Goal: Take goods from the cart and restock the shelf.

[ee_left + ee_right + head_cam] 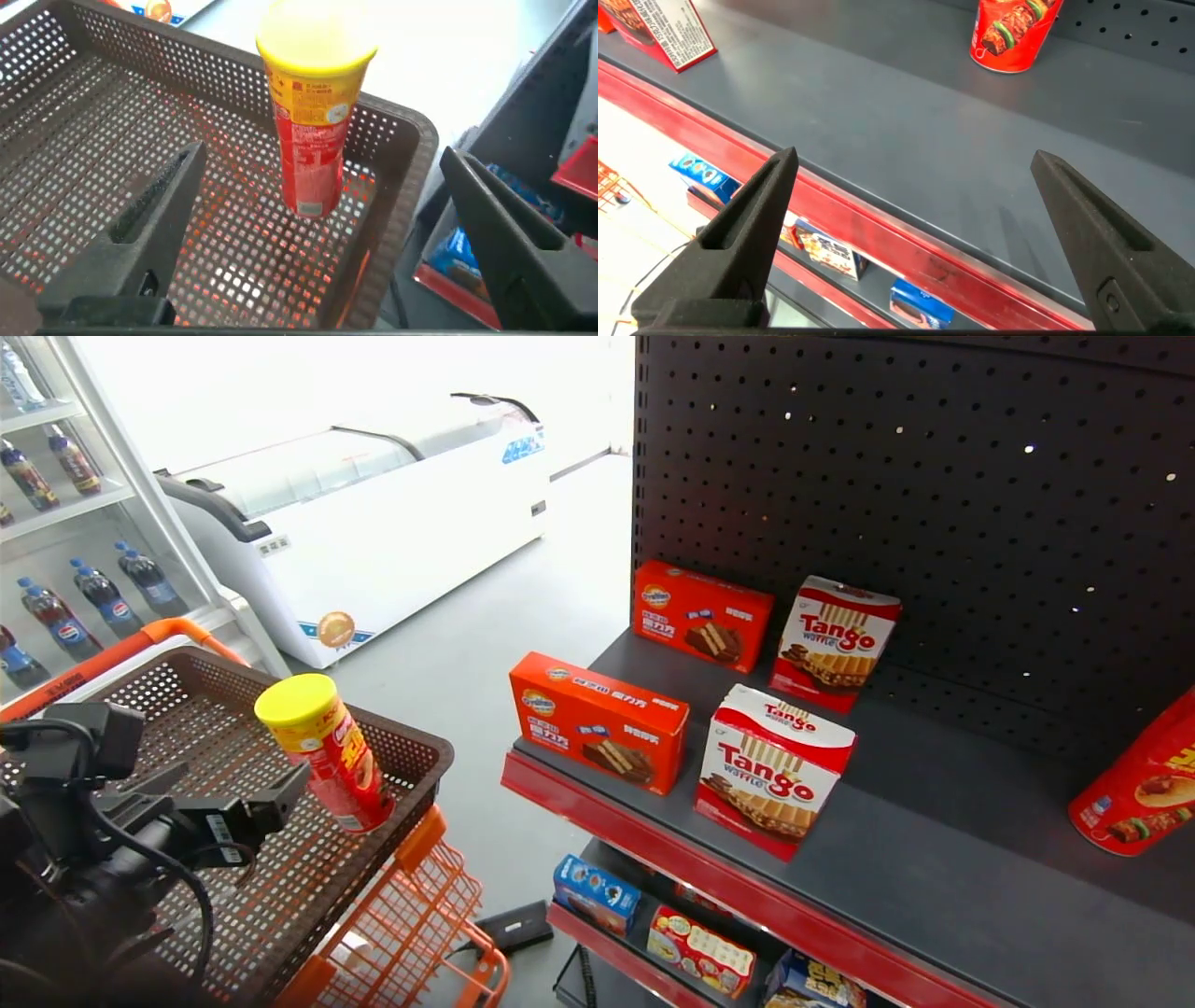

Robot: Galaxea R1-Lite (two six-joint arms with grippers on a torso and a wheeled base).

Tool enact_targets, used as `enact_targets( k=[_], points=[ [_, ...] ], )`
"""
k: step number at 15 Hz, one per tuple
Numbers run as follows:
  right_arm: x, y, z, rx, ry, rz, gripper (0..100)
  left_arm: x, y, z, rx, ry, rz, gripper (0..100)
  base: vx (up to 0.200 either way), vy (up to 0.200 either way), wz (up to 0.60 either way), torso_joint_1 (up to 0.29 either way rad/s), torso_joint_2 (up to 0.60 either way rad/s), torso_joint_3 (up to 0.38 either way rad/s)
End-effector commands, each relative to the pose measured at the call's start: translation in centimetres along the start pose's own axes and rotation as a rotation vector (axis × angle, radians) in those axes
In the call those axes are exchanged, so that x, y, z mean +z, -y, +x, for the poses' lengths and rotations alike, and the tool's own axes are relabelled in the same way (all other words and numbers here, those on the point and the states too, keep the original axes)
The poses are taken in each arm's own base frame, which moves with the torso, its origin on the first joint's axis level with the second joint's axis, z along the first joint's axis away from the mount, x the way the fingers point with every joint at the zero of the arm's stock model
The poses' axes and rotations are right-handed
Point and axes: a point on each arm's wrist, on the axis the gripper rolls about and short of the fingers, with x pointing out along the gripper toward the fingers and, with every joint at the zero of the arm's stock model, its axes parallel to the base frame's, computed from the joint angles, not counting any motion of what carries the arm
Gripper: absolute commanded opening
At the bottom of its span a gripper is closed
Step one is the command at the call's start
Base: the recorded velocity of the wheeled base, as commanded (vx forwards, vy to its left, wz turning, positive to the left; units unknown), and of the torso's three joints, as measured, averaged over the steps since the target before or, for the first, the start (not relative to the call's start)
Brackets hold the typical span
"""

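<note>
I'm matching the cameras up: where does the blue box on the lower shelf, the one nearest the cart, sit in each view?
Head view: blue box low in the middle, at the cart end of the lower shelf.
Left wrist view: blue box past the basket corner.
Right wrist view: blue box just under the red edge.
Shared landmark: that red edge runs above the box in the head and right wrist views.

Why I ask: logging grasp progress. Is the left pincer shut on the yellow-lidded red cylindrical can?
No: the left pincer is wide open, its fingers apart from the yellow-lidded red cylindrical can.
</note>
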Motion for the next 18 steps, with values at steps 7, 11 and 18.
enact_targets(
  k=[7, 11, 18],
  points=[
    [0.0, 0.0, 0.0, 0.0, 0.0, -0.001, 100, -4.7, -0.2, 8.4, 0.031, -0.002, 0.014, 100, 0.0, 0.0, 0.0, 0.0, 0.0, 0.0],
    [0.0, 0.0, 0.0, 0.0, 0.0, -0.001, 100, -5.7, -0.5, 11.4, 0.049, 0.004, 0.01, 100, 0.0, 0.0, 0.0, 0.0, 0.0, 0.0],
    [0.0, 0.0, 0.0, 0.0, 0.0, -0.001, 100, -5.4, -1.0, 14.4, 0.064, 0.066, 0.008, 0, 0.0, 0.0, 0.0, 0.0, 0.0, 0.0]
  ],
)
